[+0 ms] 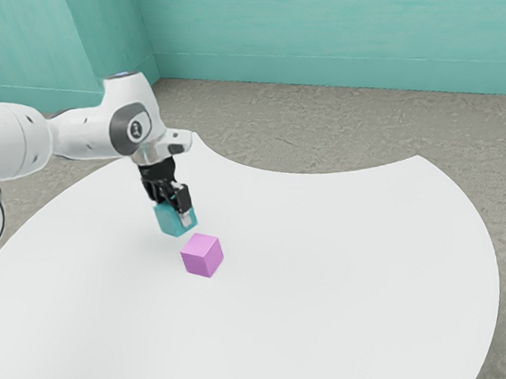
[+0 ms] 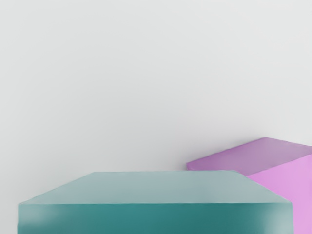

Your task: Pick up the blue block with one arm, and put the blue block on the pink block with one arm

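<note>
Teal walls and a grey floor surround a white round table (image 1: 352, 287), where the arm reaches in from the exterior view's nine o'clock. Its gripper (image 1: 176, 214) points down with the fingers clenched on the blue block (image 1: 166, 222) from two sides. That block sits near the pink block (image 1: 202, 254), at about eleven o'clock from it and not touching, while the wrist view has the blue block (image 2: 151, 204) close under the hand and the pink block (image 2: 273, 168) just beyond it on the table.
</note>
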{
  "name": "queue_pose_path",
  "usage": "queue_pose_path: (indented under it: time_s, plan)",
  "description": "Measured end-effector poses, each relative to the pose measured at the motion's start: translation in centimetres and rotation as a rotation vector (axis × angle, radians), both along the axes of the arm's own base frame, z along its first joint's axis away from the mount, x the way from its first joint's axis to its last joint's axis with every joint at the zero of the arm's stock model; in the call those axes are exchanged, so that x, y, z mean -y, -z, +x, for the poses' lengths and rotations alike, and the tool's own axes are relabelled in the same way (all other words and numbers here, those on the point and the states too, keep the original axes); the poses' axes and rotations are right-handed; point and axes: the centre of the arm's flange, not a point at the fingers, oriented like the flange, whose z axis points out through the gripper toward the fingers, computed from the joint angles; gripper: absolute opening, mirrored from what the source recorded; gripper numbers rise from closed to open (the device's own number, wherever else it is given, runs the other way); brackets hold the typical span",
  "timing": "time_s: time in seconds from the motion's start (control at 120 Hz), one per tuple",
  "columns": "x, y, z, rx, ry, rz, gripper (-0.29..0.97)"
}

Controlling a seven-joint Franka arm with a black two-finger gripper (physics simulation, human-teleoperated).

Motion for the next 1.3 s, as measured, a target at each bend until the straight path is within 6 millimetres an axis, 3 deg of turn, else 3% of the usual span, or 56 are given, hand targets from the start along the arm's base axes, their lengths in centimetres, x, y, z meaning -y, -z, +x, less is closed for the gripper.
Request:
queue_pose_path:
  time_s: [0.183,0.333,0.483,0.583,0.717,1.125,1.3]
  plan:
    - [0.9,0.1,0.1,-0.003,-0.023,0.004,0.38]
    - [3.2,0.2,0.1,-0.013,-0.022,0.031,0.38]
    - [3.9,-1.2,-0.1,0.002,-0.044,0.09,0.38]
    - [4.7,-0.3,-0.8,0.0,-0.059,0.103,0.38]
    - [5.9,-0.7,-0.7,0.042,-0.082,0.1,0.38]
    - [6.3,1.1,-1.1,0.046,-0.185,0.087,0.38]
    - [6.7,0.7,-1.2,0.053,-0.208,0.088,0.39]
